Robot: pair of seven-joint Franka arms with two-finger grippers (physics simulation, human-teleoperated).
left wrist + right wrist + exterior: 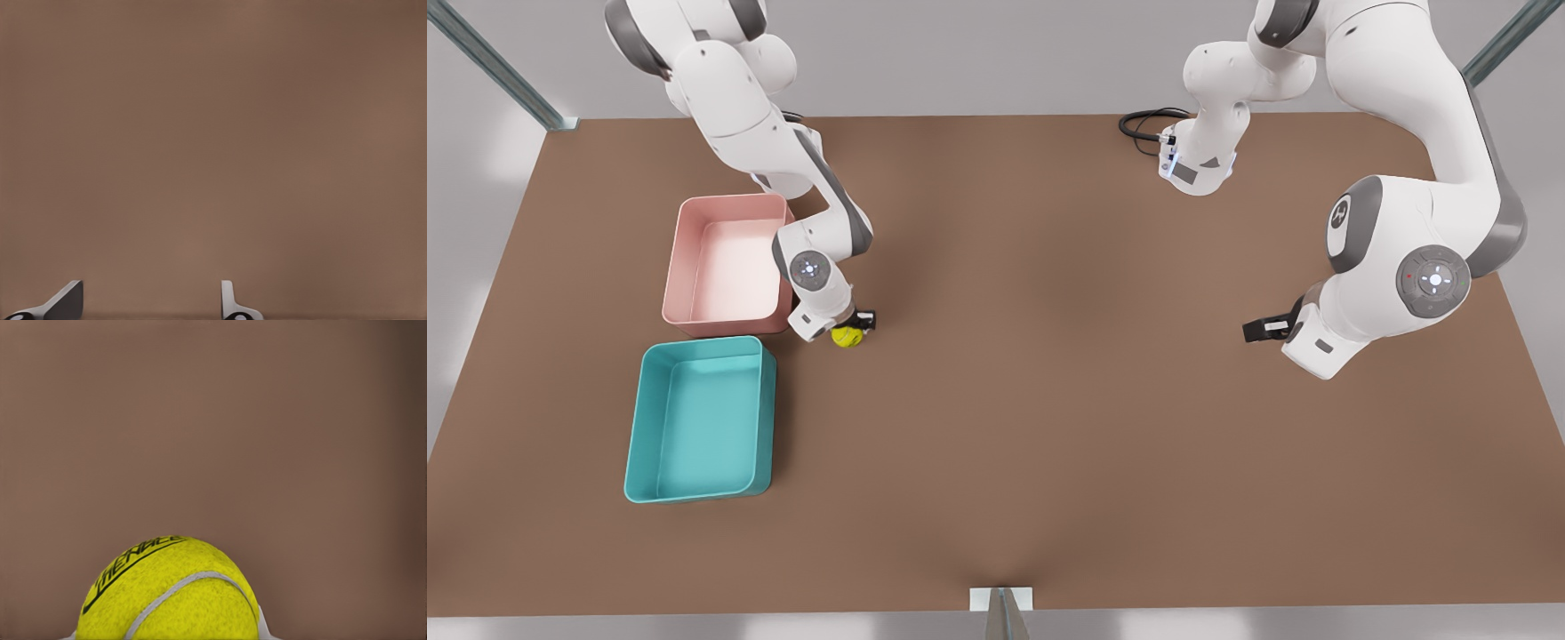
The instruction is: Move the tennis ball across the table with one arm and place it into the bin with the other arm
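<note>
Item one, the tennis ball (846, 337): a small yellow-green ball with a pale seam and dark lettering, sitting between the fingers of the right gripper (854, 327) over the table (1049, 427), just beside the near corner of the pink tray (725, 267) and a little beyond the far corner of the bin (701, 418); whether it is touching the tabletop cannot be told. Item two, the right gripper: closing on the ball, which is bulging large in the right wrist view (170, 593) with a pale fingertip (262, 623) showing at its side. Item three, the bin: a teal tray lying at the front view's left, nearer the camera than the pink tray, the two standing just beside each other. Item four, the left gripper (1263, 330): hanging over bare tabletop at the front view's right, well apart from the ball and both trays, its arm waiting; in the left wrist view its fingers (63, 303) are standing spread apart with nothing between them, brown table (213, 133) lying beyond. Item five, a black cable (1143, 123): coiling near the far edge of the table
</note>
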